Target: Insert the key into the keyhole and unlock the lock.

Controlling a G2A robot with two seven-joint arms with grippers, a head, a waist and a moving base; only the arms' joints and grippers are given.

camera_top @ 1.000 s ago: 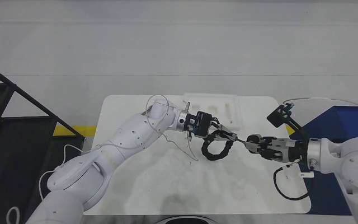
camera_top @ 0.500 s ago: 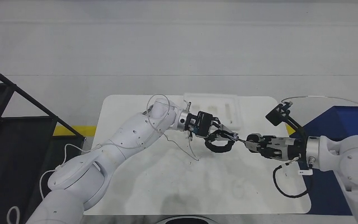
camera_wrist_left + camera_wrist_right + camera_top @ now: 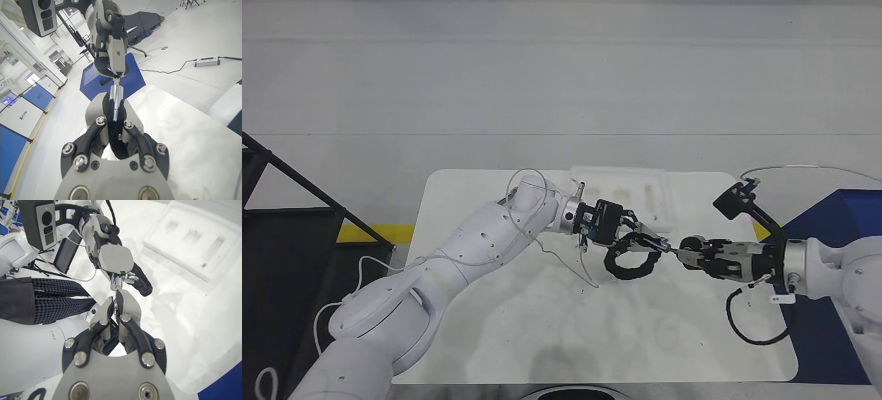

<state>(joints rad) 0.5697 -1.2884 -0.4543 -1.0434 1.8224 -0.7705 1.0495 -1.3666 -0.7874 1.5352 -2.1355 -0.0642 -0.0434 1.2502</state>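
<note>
Your left gripper point(image 3: 113, 103) pinches the cable lock point(image 3: 116, 92) by its chrome cylinder, above the bench point(image 3: 642, 330) just beside the foam tray point(image 3: 189, 241). Your right gripper point(image 3: 115, 303) is clamped on the key point(image 3: 115, 309), whose tip is at the keyhole point(image 3: 115, 288). Both look like rigid, slick metal, and the thin key probably twists easily, so hold it by its flat bow.

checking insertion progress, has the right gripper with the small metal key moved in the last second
Yes, slightly: the right gripper has edged toward the white foam tray.

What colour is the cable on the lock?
Black. The cable shows best in the right wrist view, beside the shiny silver lock cylinder.
</note>
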